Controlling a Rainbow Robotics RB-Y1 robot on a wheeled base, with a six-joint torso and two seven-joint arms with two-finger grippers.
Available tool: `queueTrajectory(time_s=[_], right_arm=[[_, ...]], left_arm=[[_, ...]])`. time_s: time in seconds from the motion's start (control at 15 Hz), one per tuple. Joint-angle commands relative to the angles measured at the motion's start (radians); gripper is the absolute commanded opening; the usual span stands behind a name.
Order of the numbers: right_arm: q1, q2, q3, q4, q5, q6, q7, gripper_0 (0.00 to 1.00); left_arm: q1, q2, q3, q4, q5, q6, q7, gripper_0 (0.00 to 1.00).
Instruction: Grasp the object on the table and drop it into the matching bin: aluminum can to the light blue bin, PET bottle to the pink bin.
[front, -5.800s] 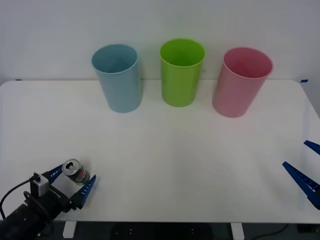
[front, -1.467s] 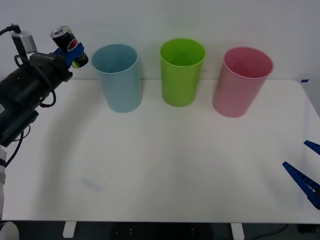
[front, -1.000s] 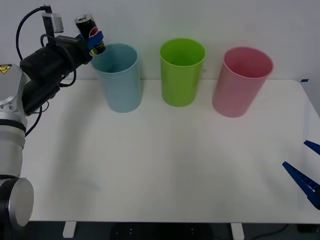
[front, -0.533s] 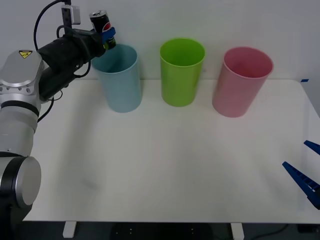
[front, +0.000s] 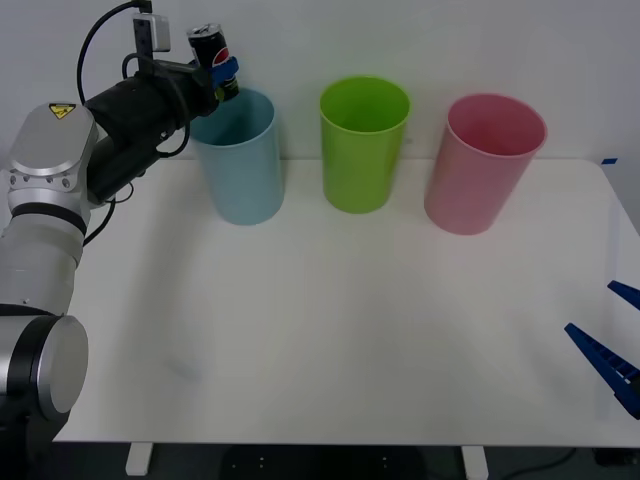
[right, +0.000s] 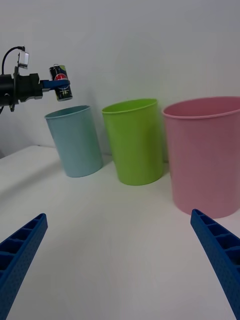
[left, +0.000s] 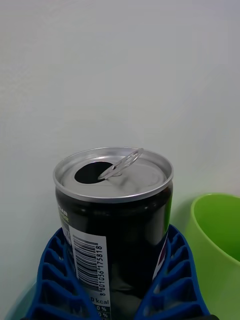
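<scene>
White tabletop with three bins, left claw clamped on can above light blue bin rim, right claw spread apart near tabletop edge.

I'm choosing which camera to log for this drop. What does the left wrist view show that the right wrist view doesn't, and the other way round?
Left wrist view alone: the can's open silver top, raised pull tab and barcode, seen close up between the left claw's fingers.

Right wrist view alone: the whole light blue bin, the pink bin, the white table, and the right claw's open fingers well above the table.

Both: the can held upright by the left claw, the lime green bin, and the pale wall behind.
</scene>
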Motion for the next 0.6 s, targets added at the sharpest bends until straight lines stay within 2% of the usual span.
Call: queueTrajectory(time_s=[0.07,0.13,0.6], right_arm=[[0.0,0.0,0.0,0.0,0.0,0.0,0.0,1.0],[0.0,0.0,0.0,0.0,0.0,0.0,0.0,1.0],[0.0,0.0,0.0,0.0,0.0,0.0,0.0,1.0]], left_arm=[[0.001,0.0,-0.003,0.001,0.009,0.0,-0.003,0.9],[-0.001,0.0,-0.003,-0.001,0.011,0.0,-0.005,1.0],[0.009,0.002,-0.003,-0.003,0.049,-0.02,-0.015,1.0]])
